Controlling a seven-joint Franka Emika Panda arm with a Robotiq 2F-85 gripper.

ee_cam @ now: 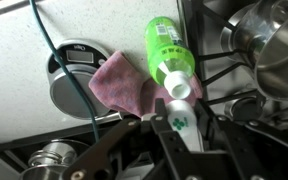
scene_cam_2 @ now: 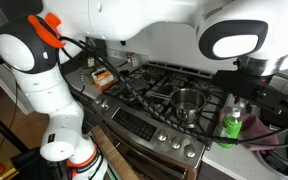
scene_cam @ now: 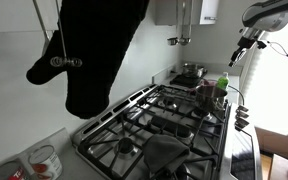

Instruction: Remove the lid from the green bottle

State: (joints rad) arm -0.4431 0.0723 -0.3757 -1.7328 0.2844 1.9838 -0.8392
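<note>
The green bottle (ee_cam: 166,48) stands beside the stove, seen from above in the wrist view, with its white neck (ee_cam: 177,88) open and uncapped. It also shows in both exterior views (scene_cam: 221,88) (scene_cam_2: 231,124). My gripper (ee_cam: 181,125) is shut on a white lid with a green logo (ee_cam: 180,120), held just off the bottle's neck. In an exterior view my gripper (scene_cam: 242,42) hangs just above the bottle.
A steel pot (scene_cam: 210,102) (scene_cam_2: 188,103) (ee_cam: 269,40) sits on the gas stove (scene_cam: 159,120) next to the bottle. A pink cloth (ee_cam: 119,85) and a round metal disc (ee_cam: 69,80) lie by the bottle. A black oven mitt (scene_cam: 94,50) hangs close to an exterior camera.
</note>
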